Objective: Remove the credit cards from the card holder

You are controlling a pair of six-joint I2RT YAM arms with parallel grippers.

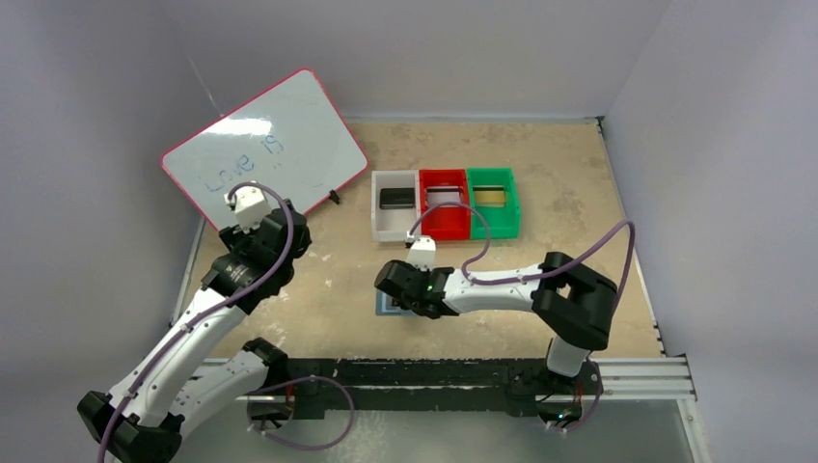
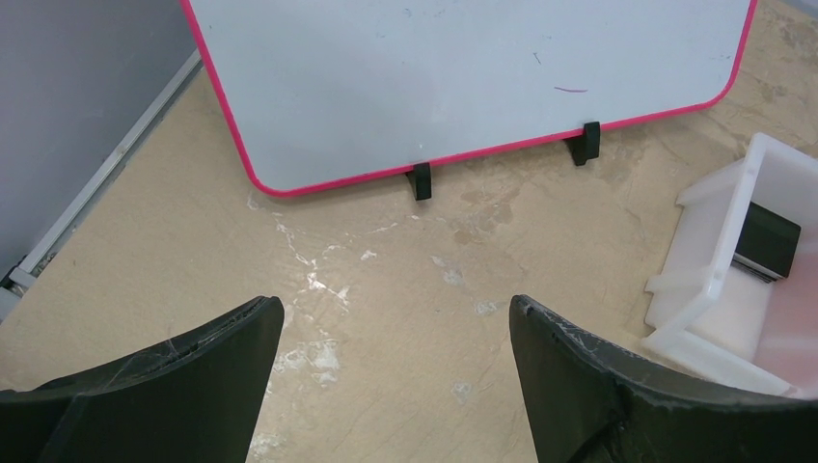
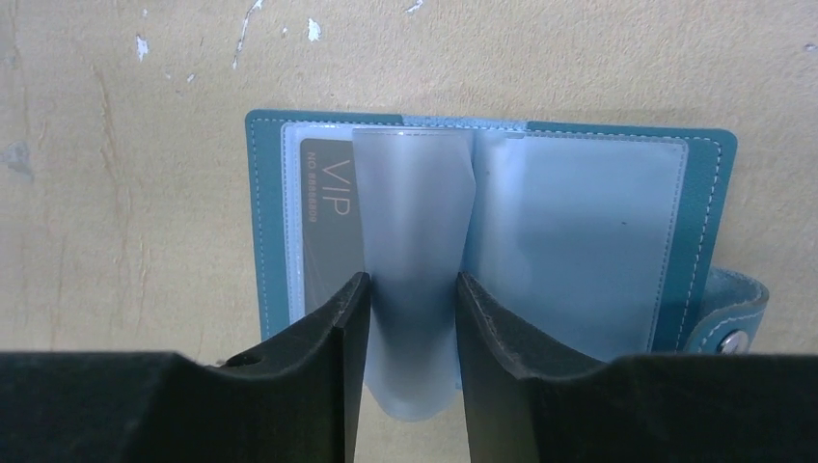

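Right wrist view: the card holder [image 3: 714, 154] lies open flat on the tabletop [image 1: 540, 164], about midway along and toward the near edge. The right gripper [image 3: 412, 282] is closed onto a clear sleeve [image 3: 410, 212], which bows between its fingers. A grey card [image 3: 323, 212] marked VIP sits in the left-hand pocket, not yet removed.

Judgement: the step in hand is turning a sleeve to reach that card. The next move calls for a grip on the card's edge alone, not the plastic.

A white bin [image 1: 378, 227], red bin [image 1: 446, 230] and green bin [image 1: 511, 207] stand toward the far edge, holding a black card [image 1: 395, 198], a silvery card [image 1: 444, 197] and a gold card [image 1: 490, 196]. The left gripper [image 2: 395, 304] hangs with fingers apart and empty near the whiteboard [image 1: 265, 145] at the far left corner. The raised sleeve partly covers the card.
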